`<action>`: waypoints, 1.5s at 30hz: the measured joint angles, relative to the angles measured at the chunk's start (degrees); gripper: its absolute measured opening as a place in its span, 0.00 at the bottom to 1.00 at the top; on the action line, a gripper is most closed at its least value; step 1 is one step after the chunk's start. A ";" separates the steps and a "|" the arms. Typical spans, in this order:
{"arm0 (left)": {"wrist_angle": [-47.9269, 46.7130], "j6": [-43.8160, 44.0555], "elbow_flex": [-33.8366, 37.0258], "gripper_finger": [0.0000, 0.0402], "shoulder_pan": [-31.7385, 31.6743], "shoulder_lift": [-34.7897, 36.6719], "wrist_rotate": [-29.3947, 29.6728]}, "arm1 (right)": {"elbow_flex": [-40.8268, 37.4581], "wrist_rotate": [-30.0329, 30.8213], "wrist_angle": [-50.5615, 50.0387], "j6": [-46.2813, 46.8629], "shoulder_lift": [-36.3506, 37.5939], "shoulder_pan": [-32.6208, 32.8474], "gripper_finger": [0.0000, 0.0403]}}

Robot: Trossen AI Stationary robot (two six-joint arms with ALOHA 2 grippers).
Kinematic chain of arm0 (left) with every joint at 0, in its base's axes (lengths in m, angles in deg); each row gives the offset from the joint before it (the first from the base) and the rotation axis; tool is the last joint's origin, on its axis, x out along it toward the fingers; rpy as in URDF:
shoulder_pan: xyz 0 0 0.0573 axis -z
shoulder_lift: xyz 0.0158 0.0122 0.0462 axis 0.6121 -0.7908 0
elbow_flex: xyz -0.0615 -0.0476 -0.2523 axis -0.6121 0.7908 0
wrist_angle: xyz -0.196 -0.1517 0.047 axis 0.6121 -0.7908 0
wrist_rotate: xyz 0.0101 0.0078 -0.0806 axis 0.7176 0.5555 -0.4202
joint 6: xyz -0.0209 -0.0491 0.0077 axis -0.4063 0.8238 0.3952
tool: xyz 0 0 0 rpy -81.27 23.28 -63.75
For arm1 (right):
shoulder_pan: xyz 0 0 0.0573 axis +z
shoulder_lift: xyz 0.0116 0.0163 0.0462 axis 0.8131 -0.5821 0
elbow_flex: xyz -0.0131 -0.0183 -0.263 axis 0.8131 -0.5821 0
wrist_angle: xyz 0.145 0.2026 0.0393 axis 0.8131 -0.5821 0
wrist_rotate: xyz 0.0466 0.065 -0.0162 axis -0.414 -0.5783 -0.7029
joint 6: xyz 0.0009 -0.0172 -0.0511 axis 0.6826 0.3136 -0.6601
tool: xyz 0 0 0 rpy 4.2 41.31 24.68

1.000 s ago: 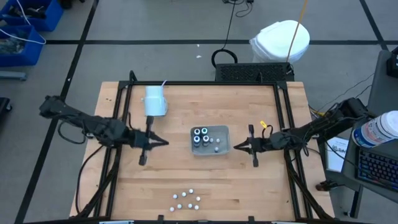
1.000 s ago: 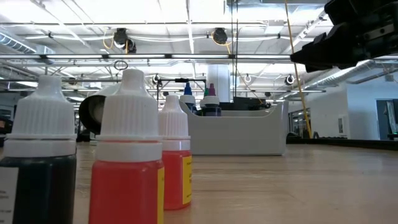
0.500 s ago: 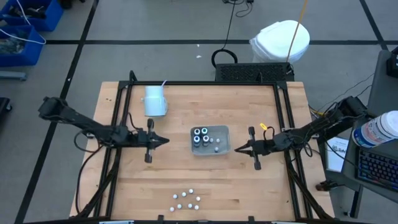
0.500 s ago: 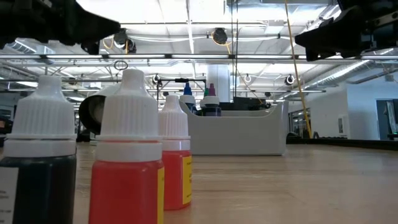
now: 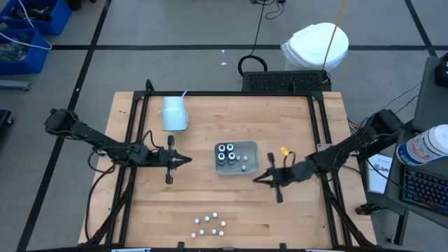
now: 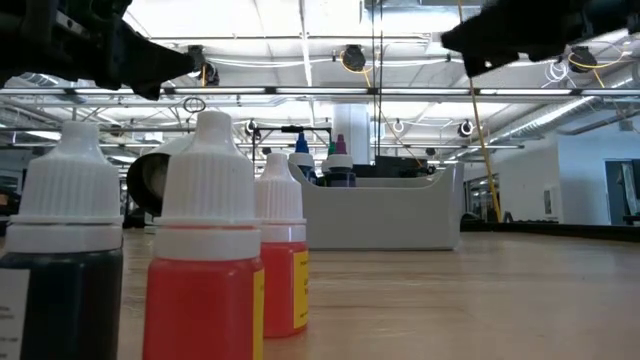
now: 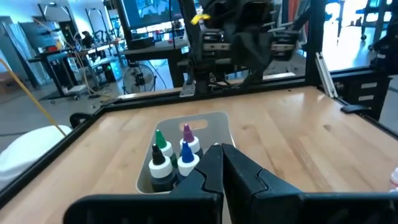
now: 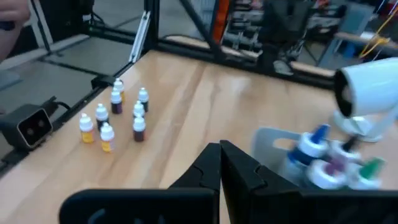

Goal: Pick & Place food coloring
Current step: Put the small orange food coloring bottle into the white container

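Several small white-capped food coloring bottles stand on their bases in a cluster near the table's near edge; they show close up in the low view and in the right wrist view. Several dark bottles with coloured tips stand in the grey tray at the table's middle, also in the left wrist view. My left gripper hovers shut to the left of the tray. My right gripper hovers shut off the tray's near right corner.
A white desk lamp stands on its base toward the far left of the table. Black frame rails run along the table's left and right sides. Bare wood lies between the tray and the small bottles.
My right gripper has swung toward the table's near edge and to the left, from beside the tray's right side to off its near right corner, staying shut. My left gripper has edged a little toward the tray. The bottles and tray have not moved.
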 joint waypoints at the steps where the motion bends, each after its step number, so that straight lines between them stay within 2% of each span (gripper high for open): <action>1: -0.01 -0.48 0.00 0.02 0.00 0.00 -0.01 | 2.54 0.39 -1.46 1.05 -2.53 0.41 0.00; 5: -0.01 -2.43 0.00 0.02 -0.02 0.00 0.01 | 14.05 0.46 -9.21 4.12 -11.73 0.99 0.00; 8: 0.01 -2.95 0.00 0.02 -0.02 0.00 0.01 | 24.74 -0.18 -20.25 4.08 -17.03 0.74 0.00; 14: 0.12 -3.02 -0.02 0.02 -0.04 0.00 0.01 | 46.49 -10.26 -41.20 2.64 -27.14 -0.94 0.00; 18: 0.10 -2.57 -0.02 0.02 -0.07 0.00 0.01 | 53.65 -12.76 -45.12 0.29 -32.46 -0.59 0.00; 22: -0.12 -2.15 -0.04 0.02 -0.07 0.00 -0.01 | 56.69 -15.32 -43.62 0.16 -36.09 -2.84 0.00; 28: -1.85 -0.88 -0.04 0.02 -0.07 0.00 -0.01 | 56.59 -19.45 -40.32 1.96 -41.25 -4.99 0.00; 33: -2.73 -0.46 -0.04 0.02 -0.05 0.02 -0.01 | 56.57 -19.39 -38.47 1.24 -42.66 -4.91 0.00; 36: -3.17 0.59 -0.04 0.02 -0.07 0.00 -0.01 | 56.59 -22.62 -37.52 -0.09 -42.57 -3.51 0.01; 40: -3.16 1.13 -0.04 0.02 -0.07 0.00 -0.02 | 56.59 -23.98 -37.41 -1.31 -42.59 -1.60 0.09; 45: -3.46 2.61 -0.04 0.02 -0.07 0.00 -0.01 | 56.59 -23.68 -37.27 -3.95 -42.64 0.71 0.23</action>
